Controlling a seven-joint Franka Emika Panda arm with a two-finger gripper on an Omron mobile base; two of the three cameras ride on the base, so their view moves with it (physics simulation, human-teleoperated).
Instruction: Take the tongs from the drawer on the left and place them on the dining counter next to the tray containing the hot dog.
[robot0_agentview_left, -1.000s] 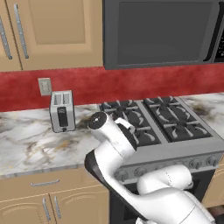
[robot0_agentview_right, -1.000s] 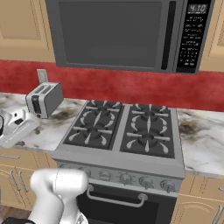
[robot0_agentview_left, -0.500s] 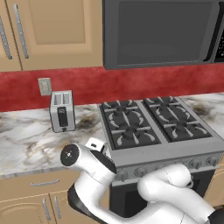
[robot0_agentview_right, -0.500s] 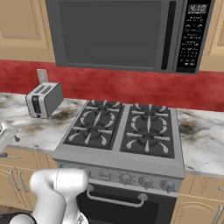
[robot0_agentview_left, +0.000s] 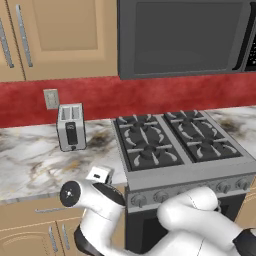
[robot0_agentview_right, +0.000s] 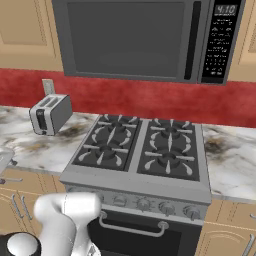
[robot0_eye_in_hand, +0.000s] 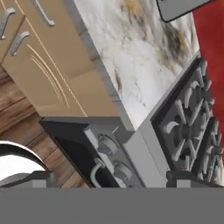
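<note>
Reaching low toward the drawer (robot0_agentview_left: 35, 216) left of the stove (robot0_agentview_left: 175, 145); approach its bar handle squarely; finger spread probably impossible to tell.

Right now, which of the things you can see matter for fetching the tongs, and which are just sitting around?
Belongs to the job:
- the drawer, shut, under the worktop left of the stove
- the gripper, open and empty

Just lying about:
- the toaster
- the stove
- the microwave
- the wall outlet
</note>
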